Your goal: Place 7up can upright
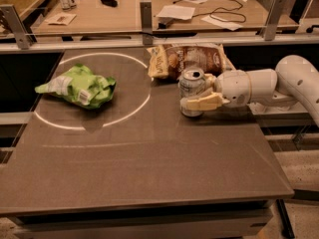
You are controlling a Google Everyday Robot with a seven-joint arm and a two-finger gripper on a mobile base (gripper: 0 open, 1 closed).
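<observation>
The 7up can (189,87), silver with a silver top, stands upright on the dark table (149,168), right of centre and just in front of the brown and yellow chip bag. My gripper (196,92) reaches in from the right and is opening around the can. Its near cream finger (205,102) lies across the can's lower front. The far finger is mostly hidden behind the can. The can's base looks level with the table top.
A brown and yellow chip bag (187,59) lies right behind the can. A bright green snack bag (79,87) lies at the left inside a white circle mark (142,106). A rail with metal posts (145,15) runs along the far edge.
</observation>
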